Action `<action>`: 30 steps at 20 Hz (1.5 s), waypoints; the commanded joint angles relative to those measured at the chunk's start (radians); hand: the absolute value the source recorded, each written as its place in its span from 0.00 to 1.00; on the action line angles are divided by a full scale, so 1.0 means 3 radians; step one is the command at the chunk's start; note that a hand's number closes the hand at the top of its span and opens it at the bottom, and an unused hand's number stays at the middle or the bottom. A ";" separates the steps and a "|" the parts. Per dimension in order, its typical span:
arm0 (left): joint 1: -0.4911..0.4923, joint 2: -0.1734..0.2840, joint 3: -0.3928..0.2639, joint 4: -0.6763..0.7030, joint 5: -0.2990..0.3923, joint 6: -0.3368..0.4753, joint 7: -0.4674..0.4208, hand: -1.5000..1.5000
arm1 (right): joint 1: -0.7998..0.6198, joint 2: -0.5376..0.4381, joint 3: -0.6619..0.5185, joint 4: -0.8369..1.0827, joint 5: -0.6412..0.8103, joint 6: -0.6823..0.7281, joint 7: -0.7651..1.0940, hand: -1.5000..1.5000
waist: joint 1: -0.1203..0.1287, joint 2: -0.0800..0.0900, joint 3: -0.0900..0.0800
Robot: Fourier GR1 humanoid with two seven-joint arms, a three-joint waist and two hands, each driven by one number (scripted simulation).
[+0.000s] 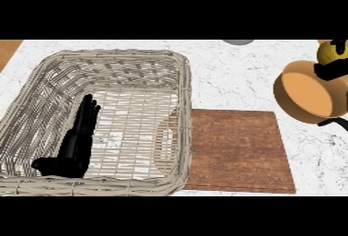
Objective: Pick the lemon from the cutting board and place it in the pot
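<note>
Lemon (331,53) in right hand (334,69), above pot (306,94)

The counter (238,73) is finished in white marble with fine grey veining. A pale grey-beige woven wicker pattern is shown on the basket (41,87) at the left of the frame. The cutting board (238,152) is coloured reddish brown with a mottled grain. The pot (306,94), at the upper right, is coloured copper-orange. The lemon (332,50) is yellow. Both hands, left (75,147) and right (333,69), are black.
</note>
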 commanded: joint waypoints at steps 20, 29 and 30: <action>-0.0015 -0.0072 0.0017 0.0125 -0.0028 0.0037 -0.0089 0.50 | -0.0213 0.0006 -0.1247 0.1444 -0.1269 -0.0738 -0.1222 0.00 | -0.0029 0.0002 0.0011; 0.0051 -0.0053 -0.0062 -0.0239 -0.0055 0.0031 0.0132 0.50 | -0.0175 -0.0296 -0.1863 0.1881 -0.2009 -0.0766 -0.1610 0.00 | 0.0022 0.0003 0.0006; -0.0150 -0.0034 0.0060 0.0036 0.0035 -0.0010 0.0151 0.50 | -0.0160 -0.0449 -0.1890 0.2024 -0.2058 -0.0674 -0.1709 0.00 | 0.0008 0.0011 0.0005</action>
